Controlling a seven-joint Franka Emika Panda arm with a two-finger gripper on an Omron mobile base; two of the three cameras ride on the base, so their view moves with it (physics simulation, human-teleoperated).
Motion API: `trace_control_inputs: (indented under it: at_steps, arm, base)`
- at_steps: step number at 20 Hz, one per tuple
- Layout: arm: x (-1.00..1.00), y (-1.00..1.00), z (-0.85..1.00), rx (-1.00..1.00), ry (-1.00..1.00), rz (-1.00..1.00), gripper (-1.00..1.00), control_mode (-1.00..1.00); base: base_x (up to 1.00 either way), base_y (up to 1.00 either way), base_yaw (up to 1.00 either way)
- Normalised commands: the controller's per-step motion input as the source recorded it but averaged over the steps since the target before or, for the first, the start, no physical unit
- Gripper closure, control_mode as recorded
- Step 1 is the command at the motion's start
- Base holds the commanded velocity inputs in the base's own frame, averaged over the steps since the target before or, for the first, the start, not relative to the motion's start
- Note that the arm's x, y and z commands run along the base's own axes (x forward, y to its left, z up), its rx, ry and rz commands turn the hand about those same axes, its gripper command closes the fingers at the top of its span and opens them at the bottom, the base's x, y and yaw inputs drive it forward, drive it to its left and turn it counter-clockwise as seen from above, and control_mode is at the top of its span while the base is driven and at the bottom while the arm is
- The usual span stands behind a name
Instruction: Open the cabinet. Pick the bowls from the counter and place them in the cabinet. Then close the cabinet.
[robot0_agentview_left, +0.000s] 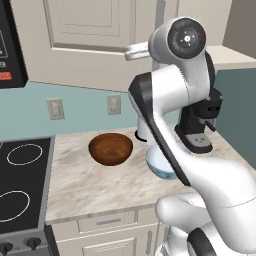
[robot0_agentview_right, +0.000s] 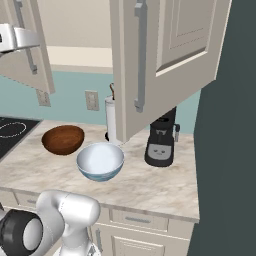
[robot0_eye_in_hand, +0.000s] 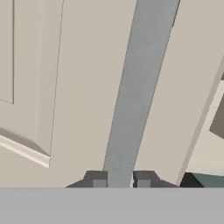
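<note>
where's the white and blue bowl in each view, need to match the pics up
Left base view: the white and blue bowl sits at centre right on the counter, partly hidden behind the robot's arm.
Right base view: it is left of centre, in full view.
Hand view: not in it.
Shared landmark: the brown wooden bowl, just left of it in both base views.

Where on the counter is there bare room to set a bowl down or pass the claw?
Free: the counter strip between the stovetop and the wooden bowl, and the front edge right of the white bowl. Crowded: the back, around the coffee machine, white canister and the open cabinet door.
</note>
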Motion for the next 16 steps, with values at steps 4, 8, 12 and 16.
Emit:
trace_control_inputs:
  at_steps: [4,8,12,16]
  arm:
    - [-0.45,0.21,0.00,0.00,0.00,-0.08,1.00,-1.00]
    - [-0.35,0.16,0.00,0.00,0.00,-0.07,-1.00,-1.00]
    - [-0.34,0.06,0.00,0.00,0.00,-0.08,-1.00,-1.00]
    - [-0.36,-0.26,0.01,0.00,0.00,-0.07,-1.00,-1.00]
  base:
    - [0.00,0.00,0.00]
    - [0.00,0.00,0.00]
    - [0.00,0.00,0.00]
    - [0.00,0.00,0.00]
